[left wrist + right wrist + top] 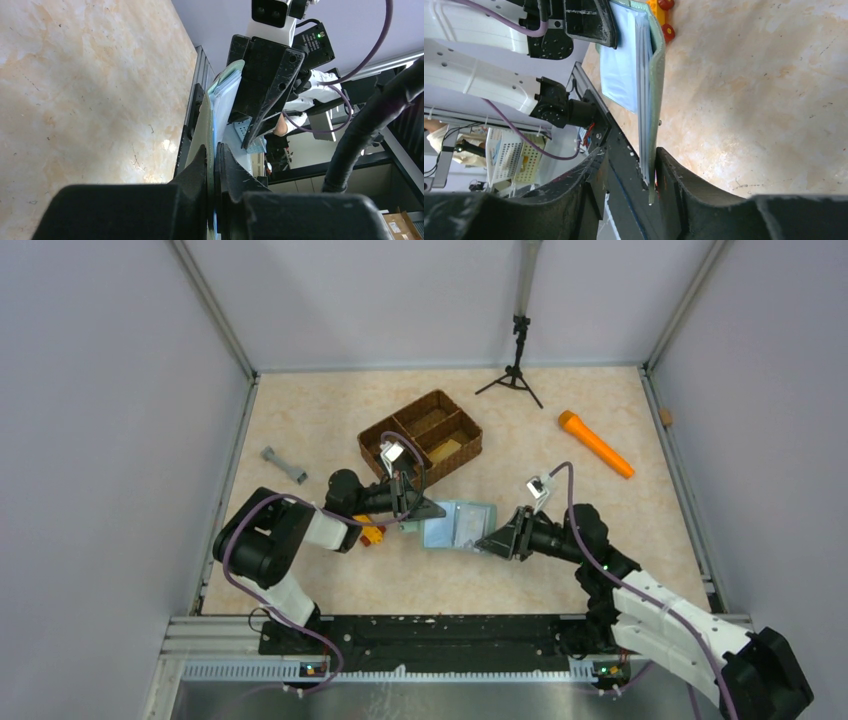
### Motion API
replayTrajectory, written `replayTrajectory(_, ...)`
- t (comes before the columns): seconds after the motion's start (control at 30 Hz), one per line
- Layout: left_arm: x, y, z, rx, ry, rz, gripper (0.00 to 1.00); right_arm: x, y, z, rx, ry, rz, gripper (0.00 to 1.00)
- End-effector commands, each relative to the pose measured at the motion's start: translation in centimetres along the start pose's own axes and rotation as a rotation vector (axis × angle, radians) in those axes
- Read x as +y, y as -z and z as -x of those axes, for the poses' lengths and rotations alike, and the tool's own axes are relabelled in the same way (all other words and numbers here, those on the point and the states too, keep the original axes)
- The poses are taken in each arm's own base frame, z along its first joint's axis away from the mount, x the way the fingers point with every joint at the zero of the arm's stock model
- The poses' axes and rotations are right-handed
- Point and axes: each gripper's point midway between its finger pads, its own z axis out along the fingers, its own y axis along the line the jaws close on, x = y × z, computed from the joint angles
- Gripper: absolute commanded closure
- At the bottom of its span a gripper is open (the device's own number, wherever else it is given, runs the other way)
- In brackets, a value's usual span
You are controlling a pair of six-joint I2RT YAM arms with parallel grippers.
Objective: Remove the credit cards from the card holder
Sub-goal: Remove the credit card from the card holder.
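The card holder is a grey-green folding wallet with pale blue-clear pockets, held off the table between both arms. My left gripper is shut on its left edge; in the left wrist view the fingers pinch the holder edge-on. My right gripper stands open around the right edge. In the right wrist view the holder hangs between the spread fingers, close to the right one, with a gap on the left. The credit cards cannot be told apart from the pale pocket layers.
A brown woven three-part basket stands behind the holder. A grey dumbbell-shaped piece lies at the left and an orange torch at the right. A black tripod stands at the back. A small orange toy sits under the left gripper.
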Motion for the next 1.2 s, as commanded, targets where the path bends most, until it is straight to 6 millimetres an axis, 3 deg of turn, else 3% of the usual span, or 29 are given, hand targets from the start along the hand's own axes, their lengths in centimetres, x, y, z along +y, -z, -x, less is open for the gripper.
replayTrajectory(0.0,-1.7,-0.1,0.9,-0.015,-0.087,-0.055,1.0,0.9,0.1,0.3,-0.005,0.047,0.046,0.64)
replayTrajectory(0.1,-1.7,0.0,0.9,-0.016,-0.089,-0.052,1.0,0.8,0.2,0.4,-0.012,0.046,0.037,0.67)
replayTrajectory(0.43,-1.4,0.0,0.9,-0.015,-0.097,-0.026,1.0,1.4,1.1,1.1,-0.043,0.081,0.015,0.63)
replayTrajectory(0.57,-1.3,0.0,0.9,-0.014,-0.101,-0.014,1.0,1.2,1.0,1.2,-0.049,0.08,0.005,0.74)
replayTrajectory(0.83,-1.4,0.0,0.9,-0.015,-0.102,-0.021,1.0,0.8,0.2,1.1,-0.027,0.058,0.007,0.77)
replayTrajectory(0.97,-1.4,0.0,0.8,-0.012,-0.098,-0.024,1.0,0.6,0.1,1.3,-0.034,0.057,-0.005,0.92)
replayTrajectory(1.13,-1.4,0.0,0.8,-0.01,-0.095,-0.025,1.0,1.2,0.2,1.4,-0.037,0.063,0.022,0.89)
replayTrajectory(1.17,-1.3,0.0,0.8,-0.011,-0.095,-0.024,1.0,1.3,0.2,1.4,-0.038,0.065,0.024,0.93)
